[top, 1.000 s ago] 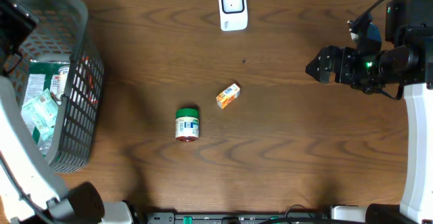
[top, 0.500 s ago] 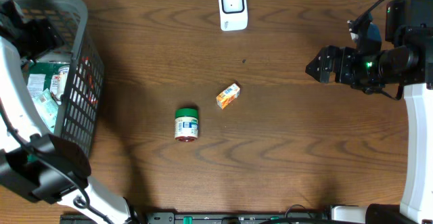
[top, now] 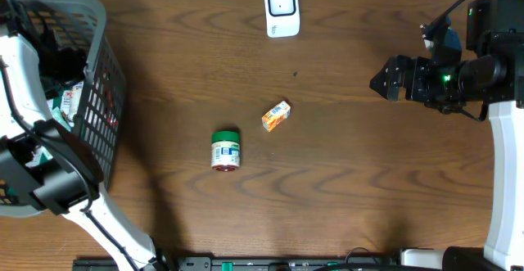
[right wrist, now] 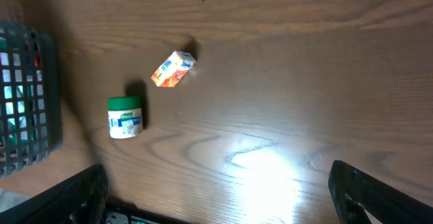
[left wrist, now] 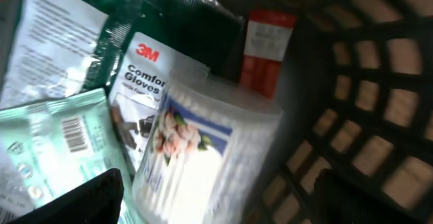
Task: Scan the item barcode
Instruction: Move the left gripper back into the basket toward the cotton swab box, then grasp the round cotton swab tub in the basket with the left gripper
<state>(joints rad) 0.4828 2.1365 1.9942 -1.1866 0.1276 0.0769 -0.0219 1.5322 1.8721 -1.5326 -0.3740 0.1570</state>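
The left claw [left wrist: 216, 187] is down inside the basket [top: 100, 99] at the left edge of the table [top: 368, 189], its two fingers spread wide with nothing between them yet. Straight ahead of it, and just beyond the fingertips, lies a tub of cotton buds [left wrist: 203, 149], which looks like the item to be lifted. The tub's long axis runs away from the claw, leaning a little to one side, so the fingers stand either side of its round wall and a straight push forward should bracket it.

It is crowded in there. A gloves packet [left wrist: 145, 75] sits against the tub on one side, a wipes packet [left wrist: 57, 139] overlaps that, a red box [left wrist: 267, 38] stands behind, and the basket wall [left wrist: 379, 116] is close on the other side, leaving that finger little room.

The right claw [right wrist: 216, 190] hangs well apart over the far side of the table, also spread and empty. The scanner [top: 281, 9] lies at the back edge, between the arms. A jar [top: 227, 150] and an orange carton [top: 276, 115] lie mid-table.
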